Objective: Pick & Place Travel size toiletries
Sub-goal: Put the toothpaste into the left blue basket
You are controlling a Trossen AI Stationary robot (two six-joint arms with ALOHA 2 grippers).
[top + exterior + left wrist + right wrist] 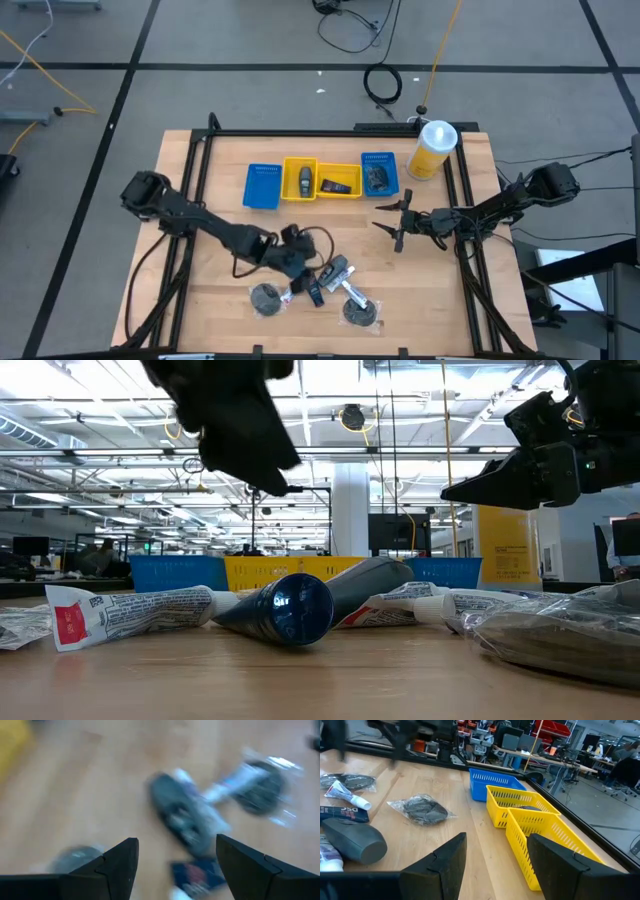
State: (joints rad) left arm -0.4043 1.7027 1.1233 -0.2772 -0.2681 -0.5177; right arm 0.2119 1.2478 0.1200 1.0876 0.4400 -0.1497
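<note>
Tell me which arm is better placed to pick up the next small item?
Probably left: its open end effector hovers just over the tubes and bottles, while the open right end effector waits near the trays.

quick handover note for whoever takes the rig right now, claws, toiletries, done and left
Left claw: open, empty, over the pile of loose toiletries at the table's front.
Right claw: open, empty, hanging in front of the right blue tray.
Done: one item in each of the two yellow trays, something dark in the right blue tray.
Left: three grey wrapped discs, dark bottle, white tubes. Left blue tray has no items.
</note>
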